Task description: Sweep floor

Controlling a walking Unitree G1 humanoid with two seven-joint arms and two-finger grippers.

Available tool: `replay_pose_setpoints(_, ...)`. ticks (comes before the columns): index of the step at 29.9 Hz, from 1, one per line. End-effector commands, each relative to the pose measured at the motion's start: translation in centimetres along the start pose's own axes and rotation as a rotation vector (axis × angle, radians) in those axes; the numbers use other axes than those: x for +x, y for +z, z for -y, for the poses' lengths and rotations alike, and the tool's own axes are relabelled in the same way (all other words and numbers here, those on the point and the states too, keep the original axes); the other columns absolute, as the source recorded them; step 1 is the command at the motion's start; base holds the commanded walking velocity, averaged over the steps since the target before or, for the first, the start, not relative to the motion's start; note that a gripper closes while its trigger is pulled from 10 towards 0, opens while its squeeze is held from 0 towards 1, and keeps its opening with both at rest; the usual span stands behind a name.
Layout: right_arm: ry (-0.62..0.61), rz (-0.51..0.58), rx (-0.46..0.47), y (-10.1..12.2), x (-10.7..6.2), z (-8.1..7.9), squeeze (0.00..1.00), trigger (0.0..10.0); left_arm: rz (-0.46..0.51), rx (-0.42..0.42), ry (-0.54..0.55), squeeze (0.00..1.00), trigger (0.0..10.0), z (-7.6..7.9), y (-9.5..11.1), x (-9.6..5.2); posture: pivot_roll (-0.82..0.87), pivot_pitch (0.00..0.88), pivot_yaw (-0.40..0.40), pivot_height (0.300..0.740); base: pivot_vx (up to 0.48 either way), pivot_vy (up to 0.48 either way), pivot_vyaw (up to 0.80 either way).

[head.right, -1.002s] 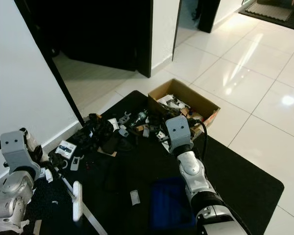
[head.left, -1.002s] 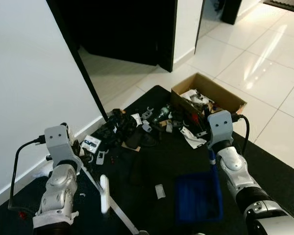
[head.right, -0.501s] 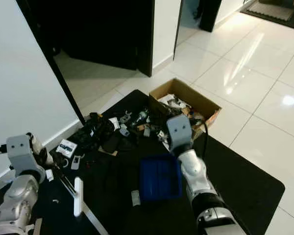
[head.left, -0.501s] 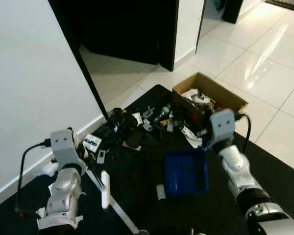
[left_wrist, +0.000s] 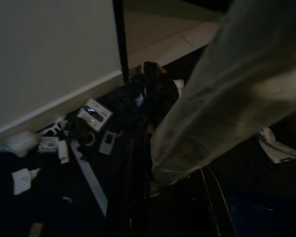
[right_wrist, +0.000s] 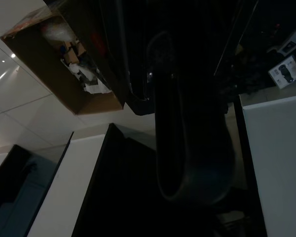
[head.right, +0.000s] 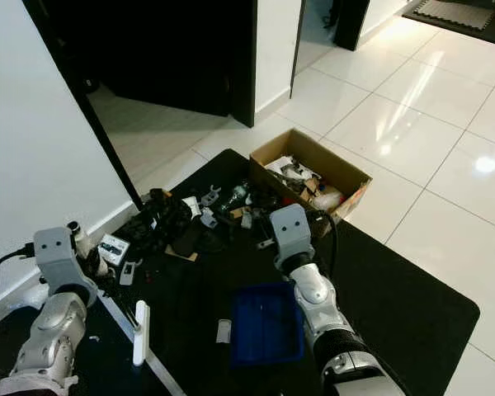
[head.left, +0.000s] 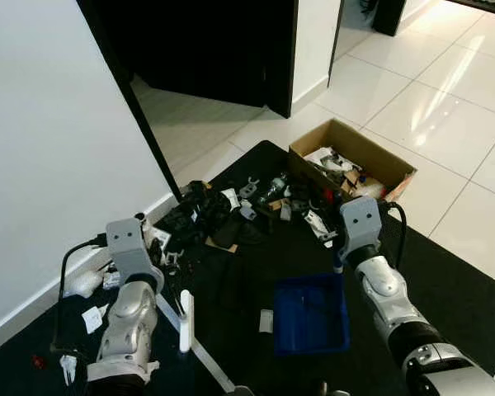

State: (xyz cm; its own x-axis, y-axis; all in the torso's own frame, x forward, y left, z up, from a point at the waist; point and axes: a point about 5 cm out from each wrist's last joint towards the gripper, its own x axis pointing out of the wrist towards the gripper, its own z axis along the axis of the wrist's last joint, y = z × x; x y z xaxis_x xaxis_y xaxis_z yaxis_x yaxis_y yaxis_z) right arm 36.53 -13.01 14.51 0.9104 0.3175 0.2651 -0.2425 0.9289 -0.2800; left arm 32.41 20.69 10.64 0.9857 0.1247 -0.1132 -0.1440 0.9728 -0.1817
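A: We're over the black mat (head.left: 445,272), laid on the white tiled floor (head.left: 445,107) beside the white wall (head.left: 49,148). At its far edge sits the open cardboard box (head.left: 353,158), stuffed with odds and ends.

B: And the clutter pile (head.left: 231,216) spreads along the mat's far edge, from the box toward the wall. Smaller scraps of paper (head.left: 91,318) lie at the wall-side edge.

A: Our blue dustpan (head.left: 310,314) is flat on the mat's middle, its handle running up under the right gripper (head.left: 339,262). A small white piece (head.left: 266,321) lies just beside its left rim.

B: Are the fingers clamped on it?

A: Yes, they are.

B: The white broom (head.left: 184,321) slants down across the mat below the left gripper (head.left: 158,262). That gripper holds its handle.
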Motion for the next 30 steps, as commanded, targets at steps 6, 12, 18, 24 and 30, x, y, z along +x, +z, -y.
replay_pose_setpoints(6,0.091,-0.062,0.037,-1.4,-0.8,-2.2,0.0,10.0,-0.16,-0.225,-0.156,0.0,10.0,4.4,-3.2,-2.4,0.19,0.364,0.095,0.74,0.0,0.0,0.0)
replay_pose_setpoints(12,0.088,-0.058,0.051,-1.4,-0.8,-2.6,0.0,10.0,-0.262,-0.484,-0.284,0.0,10.0,9.0,-3.2,-4.7,0.19,0.365,0.099,0.74,0.0,0.0,0.0)
replay_pose_setpoints(18,0.084,-0.055,0.052,-1.3,-0.7,-2.5,0.0,10.0,-0.299,-0.562,-0.359,0.0,10.0,10.3,-2.5,-5.7,0.2,0.361,0.102,0.74,0.0,0.0,0.0)
replay_pose_setpoints(24,0.072,-0.054,0.053,-1.2,-0.6,-2.2,0.0,10.0,-0.326,-0.618,-0.437,0.0,10.0,11.3,-1.5,-6.5,0.2,0.359,0.1,0.74,0.0,0.0,0.0)
replay_pose_setpoints(30,0.069,-0.049,0.051,-1.1,-0.5,-2.1,0.0,10.0,-0.307,-0.641,-0.468,0.0,10.0,11.4,0.0,-6.4,0.2,0.355,0.101,0.74,0.0,0.0,0.0)
